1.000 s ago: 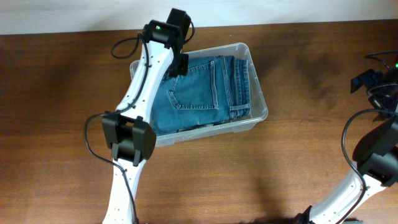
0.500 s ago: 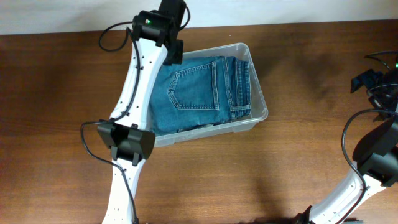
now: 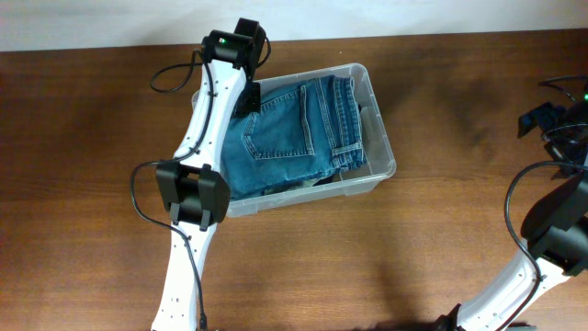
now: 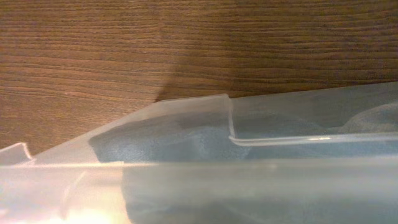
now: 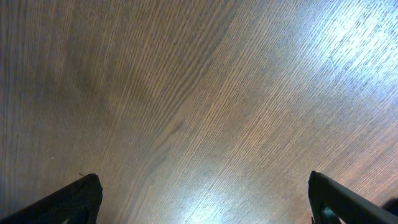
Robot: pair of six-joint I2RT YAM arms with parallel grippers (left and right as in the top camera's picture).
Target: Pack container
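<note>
Left gripper [image 3: 246, 97] shut tight, low at the container's [image 3: 384, 124] far-left corner, right beside the folded jeans [image 3: 294, 129]; can't tell if it pinches denim. Container sits centred left to right on the table [image 3: 441, 239], long axis running side to side, slightly skewed. Right gripper [image 5: 205, 202] wide open, empty, well apart to the right. Left arm is nearer for any tucking.
</note>
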